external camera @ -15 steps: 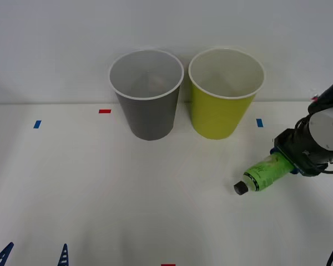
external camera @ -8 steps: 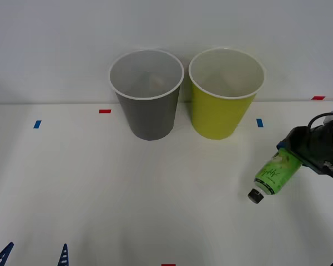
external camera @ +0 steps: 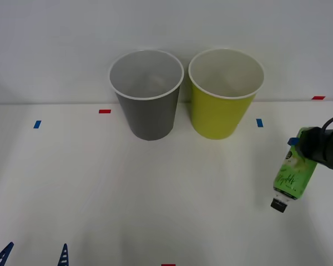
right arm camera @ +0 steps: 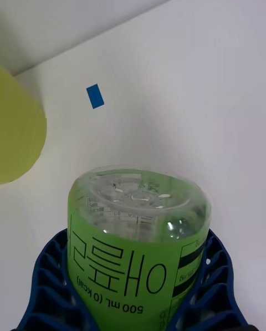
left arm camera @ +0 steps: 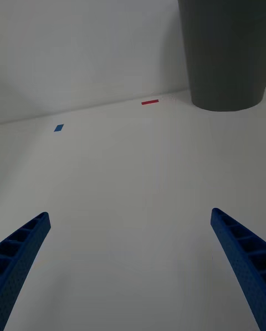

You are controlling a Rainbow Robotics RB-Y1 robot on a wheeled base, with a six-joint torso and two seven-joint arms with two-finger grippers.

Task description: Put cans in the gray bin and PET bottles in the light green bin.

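At four o'clock from the light green bin (external camera: 226, 94), the right gripper (external camera: 306, 145) squeezes the bottle (external camera: 292, 174) (cap down), ready to carry it. Left gripper (external camera: 32, 256) waits, fingers apart.

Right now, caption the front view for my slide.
Right claw holds the green-labelled PET bottle cap-down over the table, right of the light green bin; gray bin alongside.

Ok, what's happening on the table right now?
The right gripper is shut on the green bottle, holding it cap-down at the table's right side, right of the light green bin. The gray bin stands beside that bin. The left gripper waits open at the near left.
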